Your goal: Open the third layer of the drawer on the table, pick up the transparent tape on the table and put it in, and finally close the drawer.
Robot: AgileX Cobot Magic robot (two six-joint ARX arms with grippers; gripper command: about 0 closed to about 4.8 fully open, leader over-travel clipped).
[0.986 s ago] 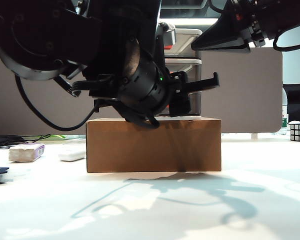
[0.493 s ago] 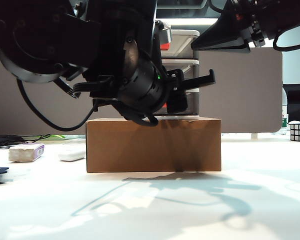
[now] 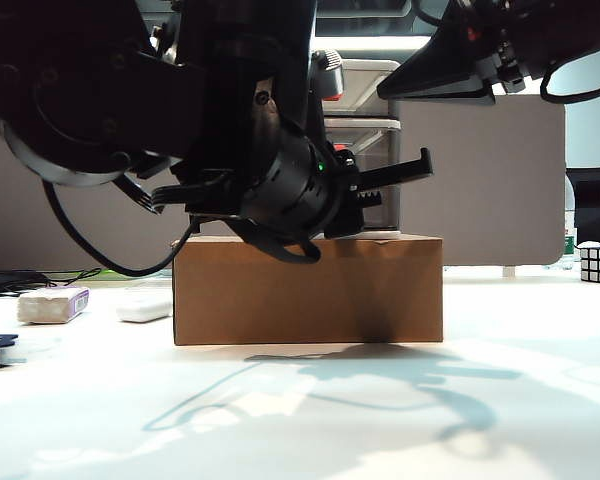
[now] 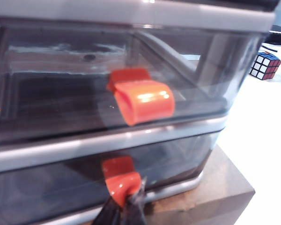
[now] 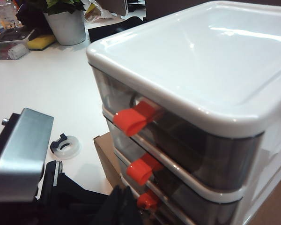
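We record the drawer (image 5: 187, 117) with a glossy white frame and 3 smoky grey translucent fronts, each carrying a red-orange handle; the third layer (image 4: 145, 173) matches. The left gripper (image 4: 126, 206) is black. The cardboard box (image 3: 308, 290) is plain brown. The table (image 3: 380, 420) is white. The transparent tape (image 5: 65, 146) shows a dark clip. A puzzle cube (image 4: 265, 65) is multicoloured.

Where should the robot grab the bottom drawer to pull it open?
By its little red handle, from the front. It is the only part that sticks out from the bottom drawer. The left gripper is shut on it.
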